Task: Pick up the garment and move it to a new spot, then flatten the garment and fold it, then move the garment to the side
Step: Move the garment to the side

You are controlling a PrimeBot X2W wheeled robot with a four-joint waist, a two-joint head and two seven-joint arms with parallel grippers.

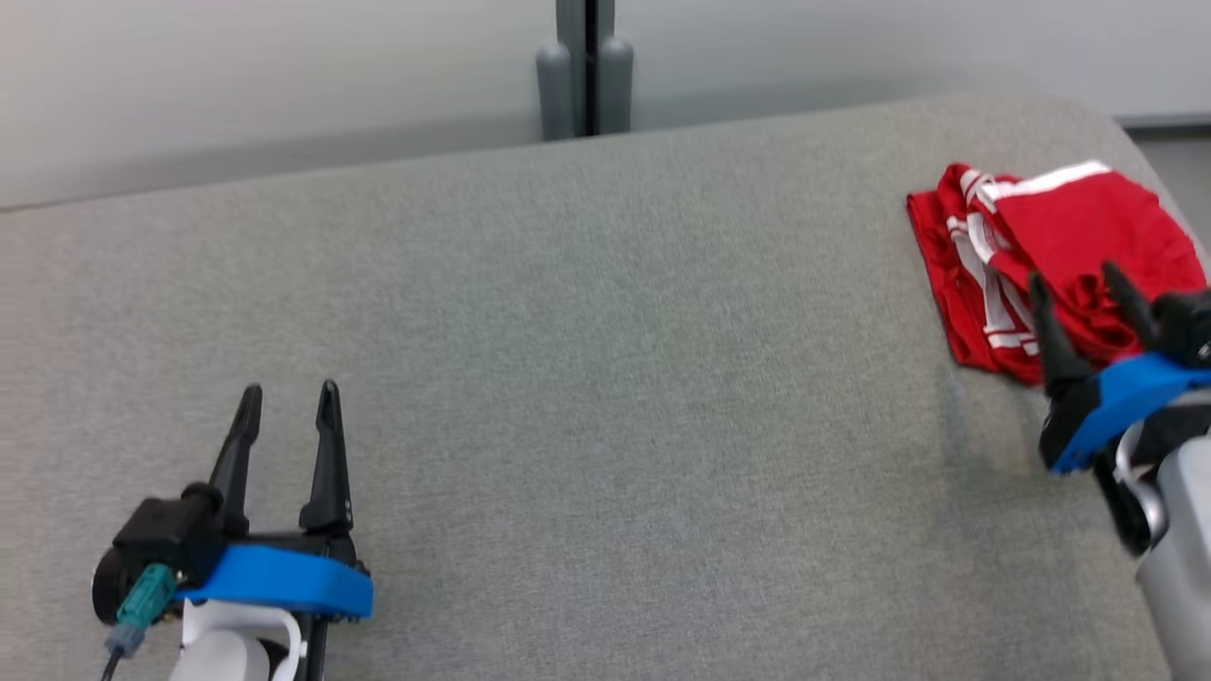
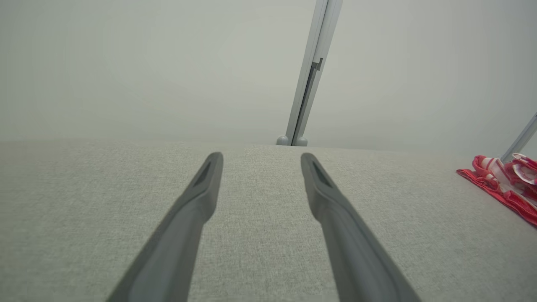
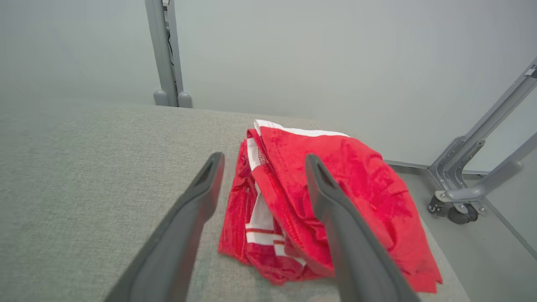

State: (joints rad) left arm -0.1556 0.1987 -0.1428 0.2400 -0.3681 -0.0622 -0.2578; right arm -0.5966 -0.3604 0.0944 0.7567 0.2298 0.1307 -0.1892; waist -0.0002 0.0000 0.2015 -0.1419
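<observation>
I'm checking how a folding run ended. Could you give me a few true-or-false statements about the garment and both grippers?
1. The red garment lies folded near the right end of the grey surface. True.
2. The right gripper is clamped on the garment. False: its jaws stand open, and the garment lies on the surface.
3. The left gripper is open, far from the garment. True.
4. The garment is plain blue. False: it is red with white stripes.
</observation>
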